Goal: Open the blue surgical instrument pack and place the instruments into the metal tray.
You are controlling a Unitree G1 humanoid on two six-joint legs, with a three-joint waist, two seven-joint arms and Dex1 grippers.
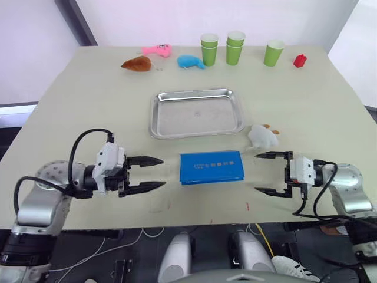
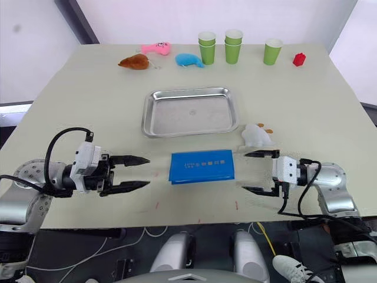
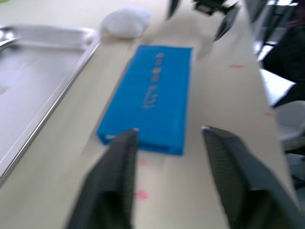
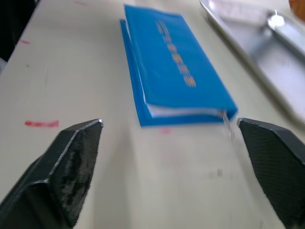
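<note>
The blue surgical instrument pack (image 1: pixel 211 167) lies closed and flat on the table near the front edge, print side up. Behind it rests the metal tray (image 1: pixel 196 112), with nothing in it. My left gripper (image 1: pixel 154 174) is open just left of the pack, fingers pointing at its short edge. On the pack's other side my right gripper (image 1: pixel 264 173) is open too, fingers aimed at the pack from a small gap. The pack also shows between both sets of fingers in the wrist views (image 3: pixel 151 95) (image 4: pixel 174 67). The instruments are hidden inside the closed pack.
A white plush toy (image 1: pixel 262 136) sits just behind my right gripper, beside the tray's front right corner. Along the far edge stand green cups (image 1: pixel 235 47), a red block (image 1: pixel 300 60), and blue (image 1: pixel 190 61), pink (image 1: pixel 157 50) and brown (image 1: pixel 136 63) toys.
</note>
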